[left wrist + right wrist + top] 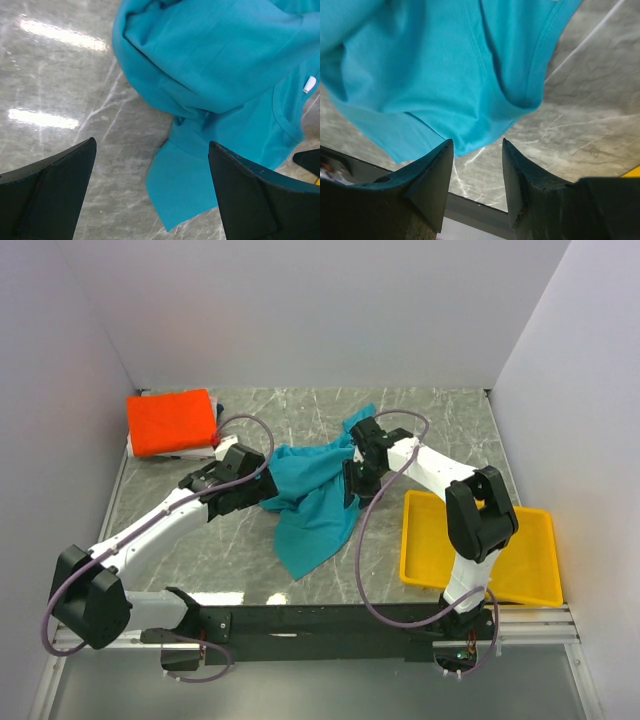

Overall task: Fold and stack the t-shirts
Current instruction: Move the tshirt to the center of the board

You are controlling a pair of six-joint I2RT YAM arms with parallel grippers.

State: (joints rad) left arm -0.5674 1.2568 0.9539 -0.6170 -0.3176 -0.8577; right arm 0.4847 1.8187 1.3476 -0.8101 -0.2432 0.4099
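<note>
A crumpled teal t-shirt (pixel 315 495) lies in the middle of the marble table, one tail reaching toward the near edge. A folded orange t-shirt (pixel 172 422) sits at the far left on something white. My left gripper (pixel 266 490) is at the teal shirt's left edge. In the left wrist view it (pixel 151 144) is wide open and empty, above the shirt (pixel 220 60). My right gripper (pixel 352 482) is at the shirt's right side. In the right wrist view it (pixel 477 142) is open, with the shirt's hem (pixel 445 75) just beyond its fingertips and nothing between them.
A yellow tray (pixel 420 565) sits at the near right, partly under my right arm. Grey walls close the table on the left, back and right. A black rail (pixel 330 620) runs along the near edge.
</note>
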